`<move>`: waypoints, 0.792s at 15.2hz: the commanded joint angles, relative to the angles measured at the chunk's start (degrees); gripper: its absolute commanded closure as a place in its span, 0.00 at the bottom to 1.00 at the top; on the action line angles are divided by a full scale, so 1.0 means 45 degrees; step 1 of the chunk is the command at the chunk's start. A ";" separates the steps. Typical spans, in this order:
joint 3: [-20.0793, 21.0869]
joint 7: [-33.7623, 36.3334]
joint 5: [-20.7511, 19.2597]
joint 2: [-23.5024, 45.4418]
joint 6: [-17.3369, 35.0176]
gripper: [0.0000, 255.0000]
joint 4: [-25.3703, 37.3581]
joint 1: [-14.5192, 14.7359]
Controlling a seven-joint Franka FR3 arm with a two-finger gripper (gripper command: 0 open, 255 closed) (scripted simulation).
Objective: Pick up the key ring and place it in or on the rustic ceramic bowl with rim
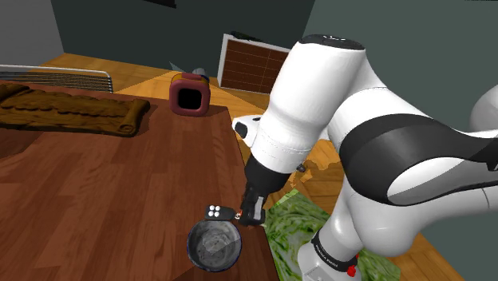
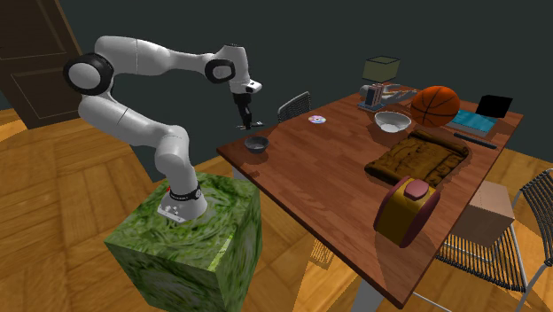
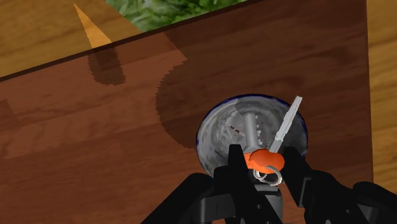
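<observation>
My black gripper point(image 3: 267, 173) is shut on the key ring point(image 3: 263, 159), clasping its orange head and metal loops between the fingers. A silver key blade point(image 3: 287, 123) sticks out past the fingertips. Directly beneath it lies the dark grey bowl point(image 3: 213, 127) with a bluish rim. In the shoulder view the gripper point(image 1: 252, 214) hangs just above and beside the bowl point(image 1: 214, 246), near the table's edge, with a small dark fob point(image 1: 214, 211) dangling over the bowl. From the second exterior view, the gripper point(image 2: 248, 123) hovers a little above the bowl point(image 2: 256, 143).
The brown wooden table point(image 1: 120, 191) carries a brown quilted cushion point(image 1: 72, 112) and a maroon box-shaped thing point(image 1: 190, 94) farther back. A basketball point(image 2: 438, 105), a white bowl point(image 2: 392, 120) and a disc point(image 2: 316, 119) lie at the far end. The green stand point(image 2: 190, 235) adjoins the table edge.
</observation>
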 commanded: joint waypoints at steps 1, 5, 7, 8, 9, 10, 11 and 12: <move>0.0087 0.0004 0.0083 0.0018 0.0329 1.00 -0.0305 0.0042; 0.0282 0.0001 0.0249 0.0167 0.1065 1.00 -0.0895 0.0102; 0.0385 0.0000 0.0335 0.0269 0.1446 1.00 -0.1177 0.0131; 0.0395 0.0000 0.0344 0.0277 0.1484 1.00 -0.1207 0.0134; 0.0396 0.0000 0.0344 0.0280 0.1486 1.00 -0.1206 0.0134; 0.0396 0.0000 0.0344 0.0280 0.1486 1.00 -0.1206 0.0134; 0.0396 0.0000 0.0344 0.0280 0.1486 1.00 -0.1206 0.0134; 0.0396 0.0000 0.0344 0.0280 0.1486 1.00 -0.1206 0.0134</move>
